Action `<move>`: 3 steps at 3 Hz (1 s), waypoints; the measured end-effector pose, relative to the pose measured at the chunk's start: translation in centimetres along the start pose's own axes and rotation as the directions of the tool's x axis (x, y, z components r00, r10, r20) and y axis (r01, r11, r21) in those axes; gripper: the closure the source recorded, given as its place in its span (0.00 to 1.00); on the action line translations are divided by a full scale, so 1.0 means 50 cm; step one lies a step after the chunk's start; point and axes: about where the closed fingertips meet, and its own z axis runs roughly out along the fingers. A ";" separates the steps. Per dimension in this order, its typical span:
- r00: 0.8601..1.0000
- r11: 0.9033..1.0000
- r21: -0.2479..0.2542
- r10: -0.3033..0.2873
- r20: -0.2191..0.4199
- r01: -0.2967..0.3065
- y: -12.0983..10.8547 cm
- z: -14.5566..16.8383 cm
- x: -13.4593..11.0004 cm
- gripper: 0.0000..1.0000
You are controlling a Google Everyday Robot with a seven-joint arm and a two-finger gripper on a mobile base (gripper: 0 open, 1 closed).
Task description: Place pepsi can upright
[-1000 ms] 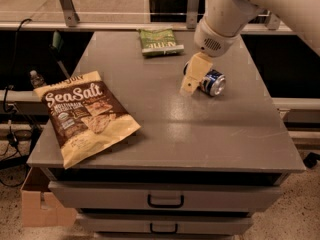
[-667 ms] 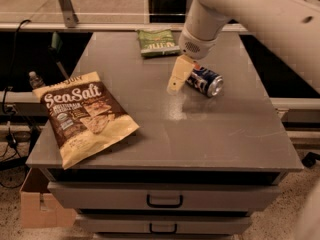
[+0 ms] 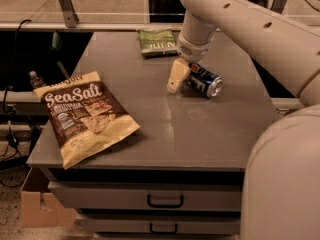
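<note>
1. Camera view: I see grey table [image 3: 200,134] w/ drawers [image 3: 165,200] below.
2. Robot arm [image 3: 240,19] reaches in from upper right.
3. SeaSalt chip bag [image 3: 82,116] lies flat, front-left.
4. Green snack bag [image 3: 157,41] at far edge.
5. Cream gripper [image 3: 180,76] low at tabletop; grip state: can't tell.
6. Blue pepsi can [image 3: 204,81] on its side, touching gripper, center-right.

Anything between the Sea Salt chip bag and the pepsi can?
In the camera view, only the cream gripper, beside the lying dark-blue aluminium pepsi can; otherwise bare grey tabletop to the brown chip bag.
</note>
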 end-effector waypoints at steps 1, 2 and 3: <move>0.998 0.998 -0.008 0.065 -0.019 -0.065 -0.022 0.020 0.014 0.39; 0.997 0.997 -0.009 0.072 -0.021 -0.073 -0.027 0.011 0.013 0.63; 0.997 0.997 -0.009 0.072 -0.020 -0.073 -0.029 0.000 0.011 0.87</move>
